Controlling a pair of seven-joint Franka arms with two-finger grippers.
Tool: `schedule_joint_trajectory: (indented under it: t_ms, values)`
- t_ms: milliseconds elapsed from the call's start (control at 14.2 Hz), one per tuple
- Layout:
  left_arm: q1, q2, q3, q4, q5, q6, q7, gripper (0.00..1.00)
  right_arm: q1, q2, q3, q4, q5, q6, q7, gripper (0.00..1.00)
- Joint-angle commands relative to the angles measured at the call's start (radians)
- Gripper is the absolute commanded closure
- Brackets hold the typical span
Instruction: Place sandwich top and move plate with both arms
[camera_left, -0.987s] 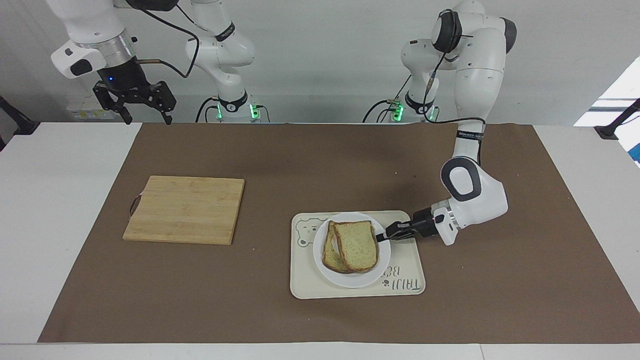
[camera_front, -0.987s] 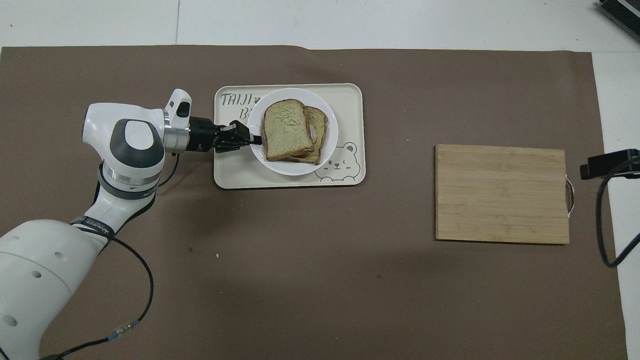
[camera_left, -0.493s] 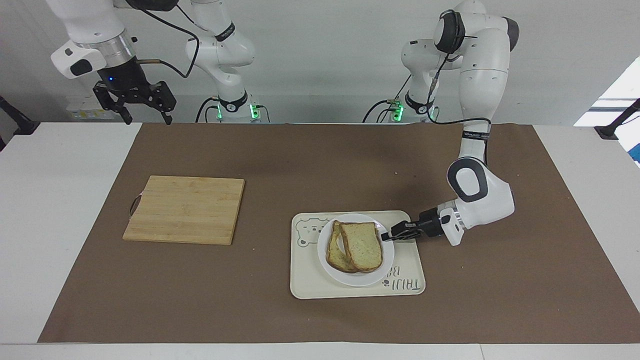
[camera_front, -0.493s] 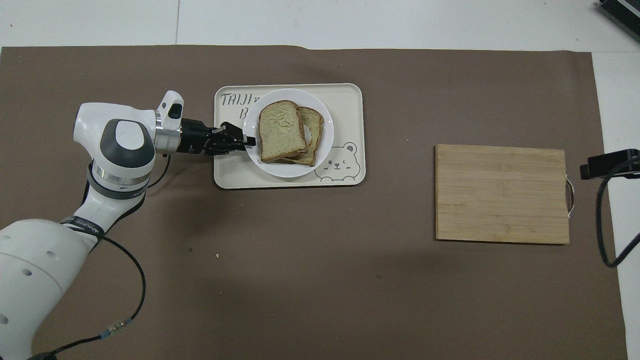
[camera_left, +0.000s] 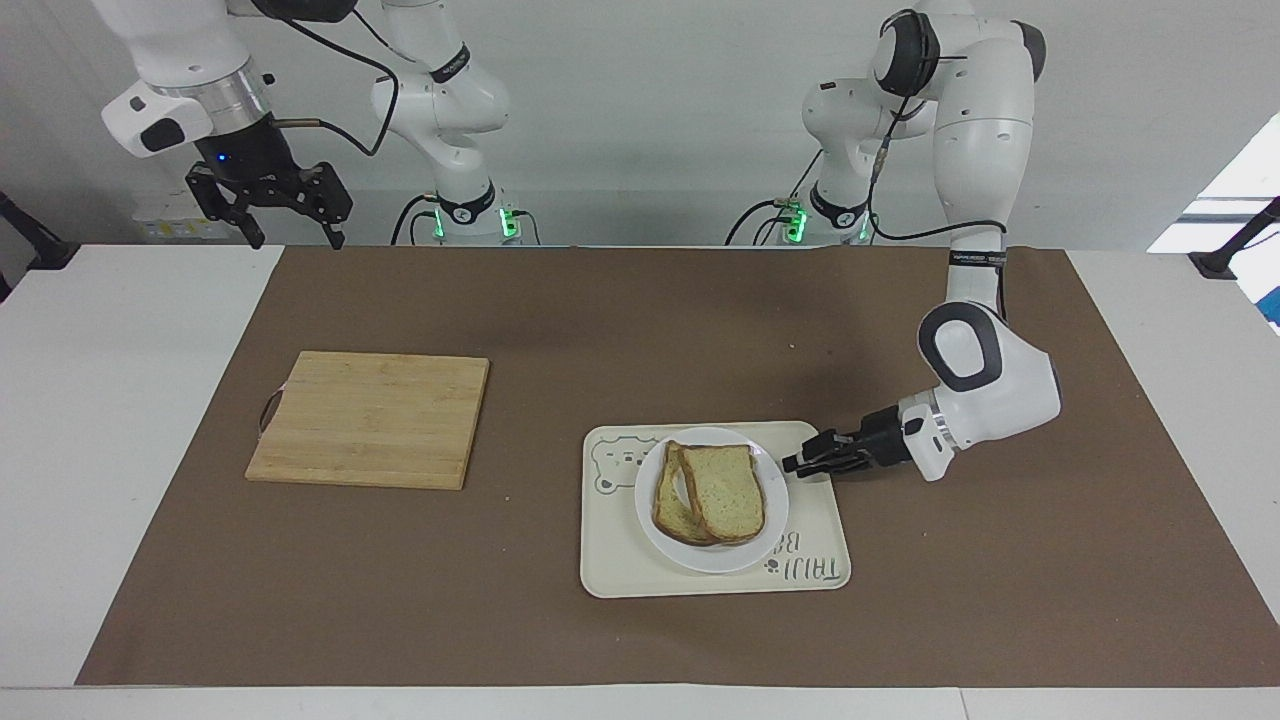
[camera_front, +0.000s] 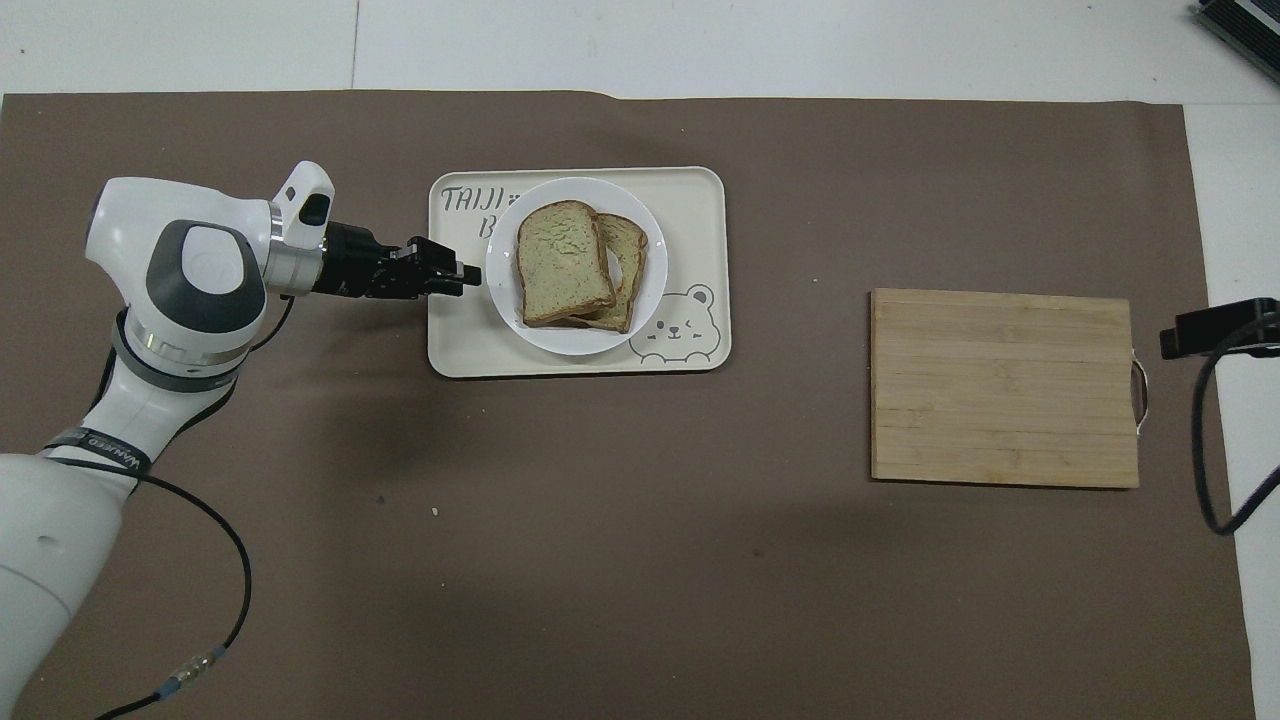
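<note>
The white plate (camera_left: 745, 553) (camera_front: 577, 340) sits on the cream bear-print tray (camera_left: 620, 572) (camera_front: 700, 190). On the plate the sandwich top (camera_left: 727, 490) (camera_front: 560, 262), a plain crusted slice, lies askew over a lower slice (camera_left: 667, 497) (camera_front: 630, 262). My left gripper (camera_left: 795, 463) (camera_front: 472, 277) hovers low over the tray's edge beside the plate, a small gap from the rim, open and holding nothing. My right gripper (camera_left: 297, 238) waits raised over the table corner at the right arm's end, open and empty.
A wooden cutting board (camera_left: 370, 418) (camera_front: 1003, 387) with a small handle lies on the brown mat toward the right arm's end. The tray lies toward the left arm's end. A few crumbs dot the mat.
The left gripper tugged the plate slightly toward the left arm's end, let go of its rim and drew back off it. The right arm has not moved.
</note>
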Motion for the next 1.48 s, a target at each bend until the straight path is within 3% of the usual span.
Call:
schedule_joint_trajectory:
  t_ms: [0, 211, 423, 634, 916, 987, 1410]
  values:
    - [0.008, -0.11, 0.008, -0.023, 0.127, -0.022, -0.016, 0.49, -0.002, -0.01, 0.003, -0.009, -0.01, -0.006, -0.012, 0.0]
    - [0.026, -0.159, 0.024, 0.017, 0.263, -0.05, -0.016, 0.43, -0.002, -0.01, 0.003, -0.009, -0.01, -0.006, -0.012, 0.0]
    - [0.026, -0.17, 0.063, 0.156, 0.422, -0.158, -0.018, 0.35, -0.002, -0.01, 0.003, -0.009, -0.01, -0.006, -0.012, 0.0]
    - [0.026, -0.219, 0.072, 0.196, 0.575, -0.211, -0.016, 0.25, -0.002, -0.01, 0.003, -0.009, -0.01, -0.006, -0.012, 0.0]
    - [0.028, -0.264, 0.075, 0.282, 0.739, -0.298, -0.016, 0.04, -0.002, -0.01, 0.003, -0.009, -0.01, -0.006, -0.012, 0.0]
    - [0.031, -0.265, 0.077, 0.308, 0.757, -0.339, -0.016, 0.0, -0.002, -0.01, 0.003, -0.009, -0.01, -0.006, -0.012, 0.0]
    - [0.032, -0.357, 0.104, 0.339, 0.796, -0.45, -0.018, 0.0, -0.002, -0.01, 0.003, -0.009, -0.01, -0.006, -0.012, 0.0]
